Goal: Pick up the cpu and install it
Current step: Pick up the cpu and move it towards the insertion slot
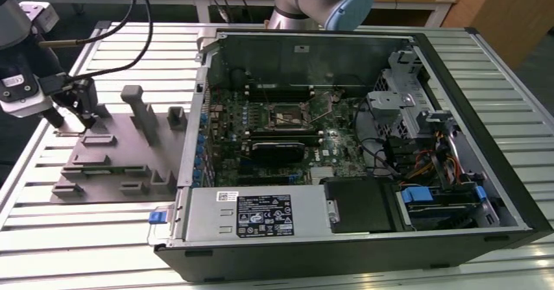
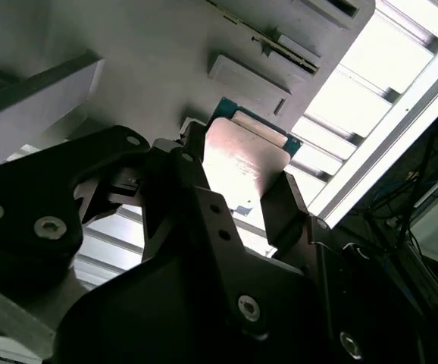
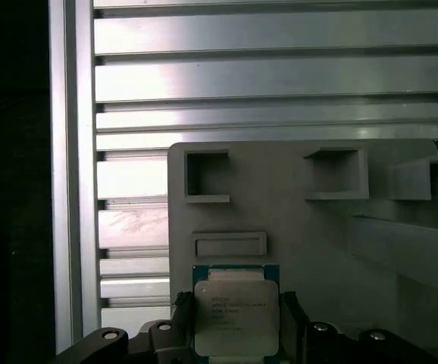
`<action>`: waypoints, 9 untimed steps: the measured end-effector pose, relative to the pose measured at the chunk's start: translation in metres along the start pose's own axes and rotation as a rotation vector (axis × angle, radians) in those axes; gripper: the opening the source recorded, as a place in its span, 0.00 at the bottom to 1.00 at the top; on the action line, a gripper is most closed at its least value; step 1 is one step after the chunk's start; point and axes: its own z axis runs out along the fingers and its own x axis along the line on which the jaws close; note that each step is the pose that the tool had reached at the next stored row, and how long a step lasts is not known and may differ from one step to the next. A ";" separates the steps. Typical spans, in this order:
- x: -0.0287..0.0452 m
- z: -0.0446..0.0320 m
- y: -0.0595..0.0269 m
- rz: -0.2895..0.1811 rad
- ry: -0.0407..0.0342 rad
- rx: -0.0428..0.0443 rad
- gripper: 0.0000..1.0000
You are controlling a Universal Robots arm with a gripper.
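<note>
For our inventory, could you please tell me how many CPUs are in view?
1: the cpu, in the gripper's grasp at the grey tray; others may be hidden inside the computer case.

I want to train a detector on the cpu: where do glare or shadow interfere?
Second wrist view: glare washes out the top plate of the cpu, and the table slats are blown white. First wrist view: cpu evenly lit, slats beyond it glare. Exterior view: even light, inside of the case dimmer.

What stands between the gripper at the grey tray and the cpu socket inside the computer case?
In the exterior view, the tray's upright posts and the case's side wall stand between gripper and socket.
</note>
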 end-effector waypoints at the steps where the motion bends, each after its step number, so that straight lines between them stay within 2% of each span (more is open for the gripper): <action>1: 0.0000 -0.0019 0.0001 0.000 0.0000 0.0000 0.54; 9: -0.0001 -0.0172 0.0006 0.000 -0.0004 0.0000 0.54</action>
